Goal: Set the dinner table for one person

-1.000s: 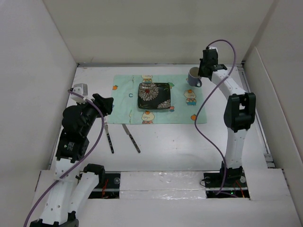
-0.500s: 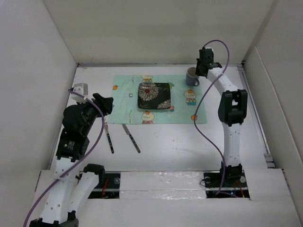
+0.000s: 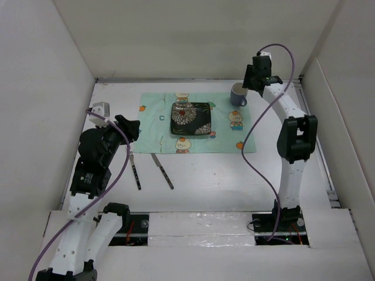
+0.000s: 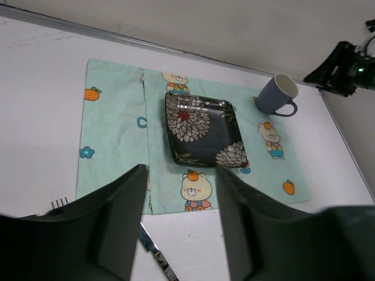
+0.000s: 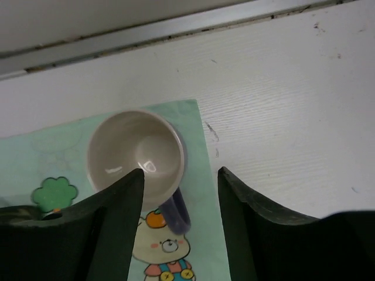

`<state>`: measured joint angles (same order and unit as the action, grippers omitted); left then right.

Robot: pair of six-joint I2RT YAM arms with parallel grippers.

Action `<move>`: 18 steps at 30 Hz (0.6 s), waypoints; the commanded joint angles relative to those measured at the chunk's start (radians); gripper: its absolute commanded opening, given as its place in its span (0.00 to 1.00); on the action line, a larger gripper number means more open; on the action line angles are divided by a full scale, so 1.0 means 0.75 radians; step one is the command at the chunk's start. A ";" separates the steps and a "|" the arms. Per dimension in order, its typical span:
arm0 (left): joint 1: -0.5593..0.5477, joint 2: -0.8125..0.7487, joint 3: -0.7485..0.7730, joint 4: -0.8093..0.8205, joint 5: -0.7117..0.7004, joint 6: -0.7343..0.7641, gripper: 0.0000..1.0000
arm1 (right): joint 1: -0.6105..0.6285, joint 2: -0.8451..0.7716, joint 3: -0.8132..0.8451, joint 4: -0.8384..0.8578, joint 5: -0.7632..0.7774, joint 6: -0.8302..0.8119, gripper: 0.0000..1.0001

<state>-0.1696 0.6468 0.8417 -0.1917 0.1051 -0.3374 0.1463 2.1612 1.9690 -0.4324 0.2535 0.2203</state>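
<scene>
Across the top view: place setting for one, part laid, cup step apparently in hand.
Desk [image 3: 234, 175], white, walled on three sides, fills the frame centre. Mint bear mat [image 3: 158, 117] at its upper middle. Dark floral square plate [image 3: 190, 119] on the mat's centre. Blue mug [image 3: 238, 95] upright on the mat's upper-right corner. Knife [image 3: 162, 171] and fork [image 3: 135, 171] on bare desk below the mat's lower-left edge. Right claw [image 5: 180, 172] over the mug, jaws apart, gripping nothing. Left claw [image 4: 180, 170] likewise spread, empty. Likely next: right arm lowers onto the cutlery, which needs a low, narrow pinch on a flat handle.
</scene>
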 commanded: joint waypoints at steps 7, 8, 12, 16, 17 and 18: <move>0.005 -0.089 -0.022 0.067 -0.032 0.010 0.00 | 0.472 -0.777 -0.847 0.637 -0.248 -0.009 0.00; 0.005 -0.103 -0.024 0.065 -0.044 0.006 0.00 | 0.547 -0.805 -0.969 0.668 -0.232 -0.009 0.00; 0.005 -0.104 -0.022 0.065 -0.046 0.002 0.13 | 0.843 -0.867 -1.146 0.650 -0.181 0.031 0.00; 0.005 -0.099 -0.016 0.059 -0.036 0.000 0.21 | 1.085 -0.826 -1.247 0.642 -0.140 0.113 0.28; 0.005 -0.102 -0.016 0.067 -0.034 0.000 0.22 | 1.128 -0.806 -1.245 0.626 -0.113 0.113 0.37; 0.005 -0.100 -0.016 0.065 -0.040 0.002 0.24 | 1.201 -0.775 -1.235 0.583 -0.044 0.119 0.52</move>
<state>-0.1696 0.5747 0.8280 -0.1844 0.0776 -0.3347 0.9821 1.5650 1.0313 -0.0032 0.1265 0.2832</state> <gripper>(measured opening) 0.231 0.467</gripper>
